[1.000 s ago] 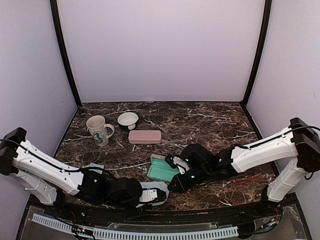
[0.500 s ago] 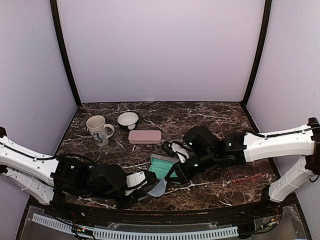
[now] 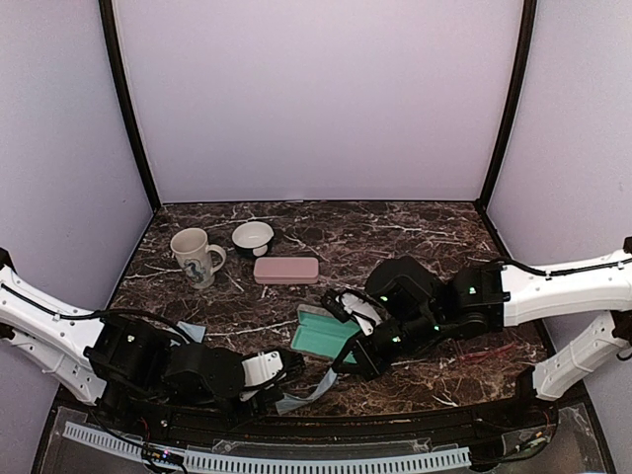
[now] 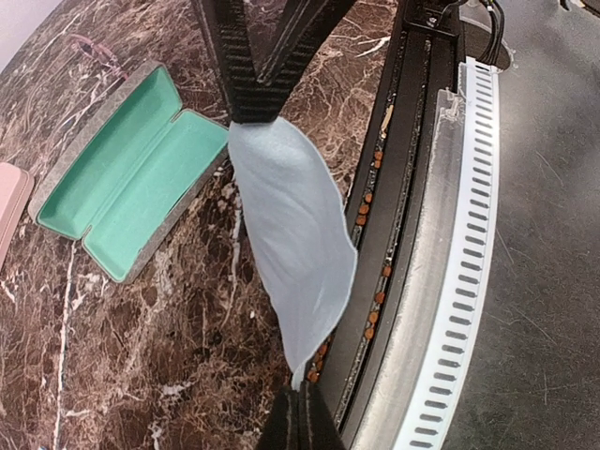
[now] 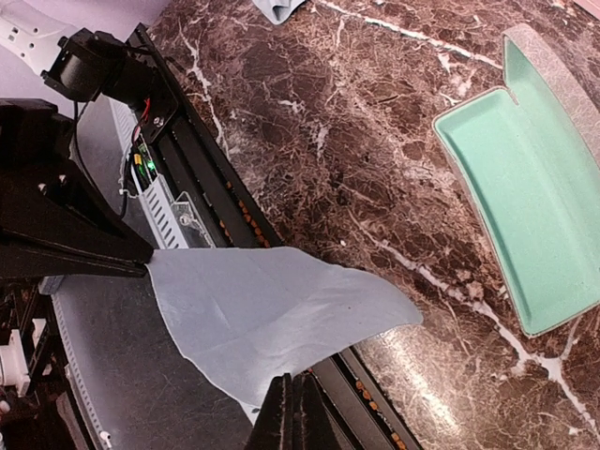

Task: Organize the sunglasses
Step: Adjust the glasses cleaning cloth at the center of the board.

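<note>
A light-blue cloth (image 3: 312, 387) hangs stretched between my two grippers above the table's near edge. My left gripper (image 3: 282, 385) is shut on one corner of the cloth (image 4: 291, 244), its fingertips (image 4: 302, 392) pinched together. My right gripper (image 3: 349, 359) is shut on the opposite corner of the cloth (image 5: 272, 309), at the bottom of its wrist view (image 5: 292, 382). The red-framed sunglasses (image 3: 489, 351) lie on the table to the right, away from both grippers. The black-framed pair is not in view.
An open grey case with teal lining (image 3: 321, 332) lies just beyond the cloth and also shows in both wrist views (image 4: 131, 178) (image 5: 534, 206). A shut pink case (image 3: 286, 270), a mug (image 3: 195, 257) and a bowl (image 3: 253, 237) stand farther back. A second light-blue cloth (image 3: 188, 331) lies at the left.
Both grippers have risen, and the cloth has risen off the table, now stretched between the two.
</note>
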Tool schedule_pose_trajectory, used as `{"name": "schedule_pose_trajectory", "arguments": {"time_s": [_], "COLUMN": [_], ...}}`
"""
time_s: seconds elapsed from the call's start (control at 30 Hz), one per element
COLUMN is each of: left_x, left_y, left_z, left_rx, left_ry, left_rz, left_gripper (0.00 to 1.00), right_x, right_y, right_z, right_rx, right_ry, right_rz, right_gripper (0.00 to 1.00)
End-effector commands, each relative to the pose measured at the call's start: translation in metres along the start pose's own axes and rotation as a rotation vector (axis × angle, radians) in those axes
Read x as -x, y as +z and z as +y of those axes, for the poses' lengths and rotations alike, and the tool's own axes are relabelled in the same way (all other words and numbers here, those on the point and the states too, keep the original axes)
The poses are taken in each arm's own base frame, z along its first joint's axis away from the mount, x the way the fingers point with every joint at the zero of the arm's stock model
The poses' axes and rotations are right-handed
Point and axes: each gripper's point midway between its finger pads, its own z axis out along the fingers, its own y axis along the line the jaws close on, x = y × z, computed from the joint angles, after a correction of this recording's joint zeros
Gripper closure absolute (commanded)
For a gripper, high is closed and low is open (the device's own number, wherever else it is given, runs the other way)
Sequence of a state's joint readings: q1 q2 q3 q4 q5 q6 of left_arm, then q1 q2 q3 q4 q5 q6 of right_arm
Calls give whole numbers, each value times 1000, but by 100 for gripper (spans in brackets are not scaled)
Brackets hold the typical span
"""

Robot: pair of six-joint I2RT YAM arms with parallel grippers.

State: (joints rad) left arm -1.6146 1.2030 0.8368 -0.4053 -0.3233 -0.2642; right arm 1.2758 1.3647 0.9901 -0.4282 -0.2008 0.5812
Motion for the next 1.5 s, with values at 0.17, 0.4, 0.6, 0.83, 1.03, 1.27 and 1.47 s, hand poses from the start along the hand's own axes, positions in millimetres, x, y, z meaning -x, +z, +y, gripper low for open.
{"name": "schedule_pose_trajectory", "arguments": {"time_s": [0.17,0.4,0.6,0.83,1.03,1.27,1.47], "left_x": [5,-12,-28,-43,-47,-47,-45], "left_y": [-13,-12,-13,-6,-9,-9,-3], "left_z": [1,16,34,52,69,82,79], "left_rx": [36,120,181,217,259,283,272], "left_ry": [-56,-100,-157,-202,-231,-245,-242], "left_rz": [-7,40,65,78,82,76,68], "left_gripper": [100,100,100,100,100,100,100], "right_x": [11,12,23,38,56,62,57], "right_y": [-8,9,22,38,45,64,73], "right_z": [8,-3,-13,-26,-34,-43,-44], "right_rx": [-5,-51,-61,-79,-86,-82,-40], "right_ry": [37,72,108,132,136,118,135], "right_rz": [-65,-52,-70,-88,-113,-83,-96], "right_gripper": [100,100,100,100,100,100,78]}}
